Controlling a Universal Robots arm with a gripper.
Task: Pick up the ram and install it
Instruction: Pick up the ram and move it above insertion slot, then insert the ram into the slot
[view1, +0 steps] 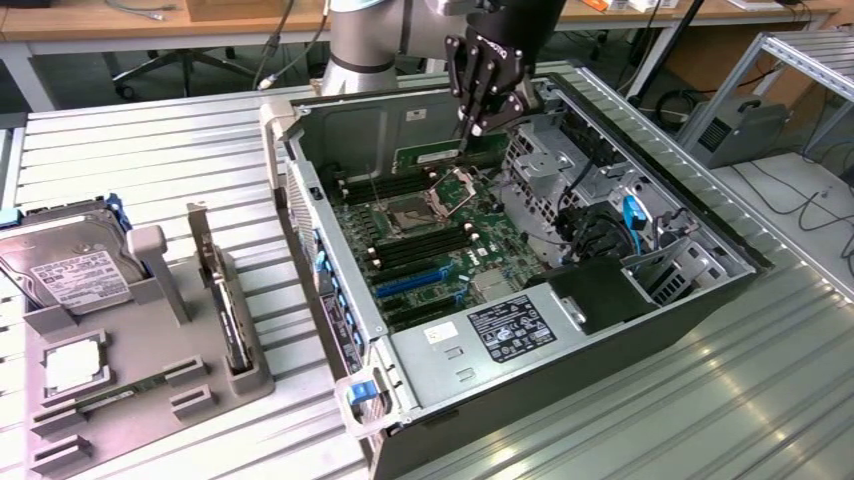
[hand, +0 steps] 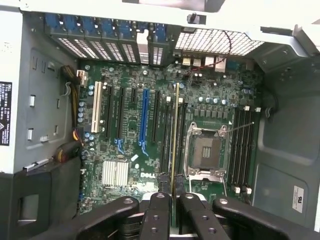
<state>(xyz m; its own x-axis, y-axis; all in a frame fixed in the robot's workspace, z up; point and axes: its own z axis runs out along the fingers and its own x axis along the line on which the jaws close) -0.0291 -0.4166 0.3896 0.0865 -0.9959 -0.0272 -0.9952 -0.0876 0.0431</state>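
While it hangs over the open case (view1: 694, 215), the gripper (hand: 172, 199) is pinched narrow on the ram (hand: 175, 135).
The stick is edge-on to the wrist camera, so it reads as a thin pale line, with its near end hidden between the fingers (hand: 159, 215). My read: it's held that way to keep the contact edge facing the motherboard (hand: 130, 145). The long axis runs parallel to the black memory slots (hand: 165, 140) beside the CPU socket (hand: 206, 150), far end pointing toward the rear vent grille (hand: 215, 42). It looks unseated; can't judge its height above the slots.
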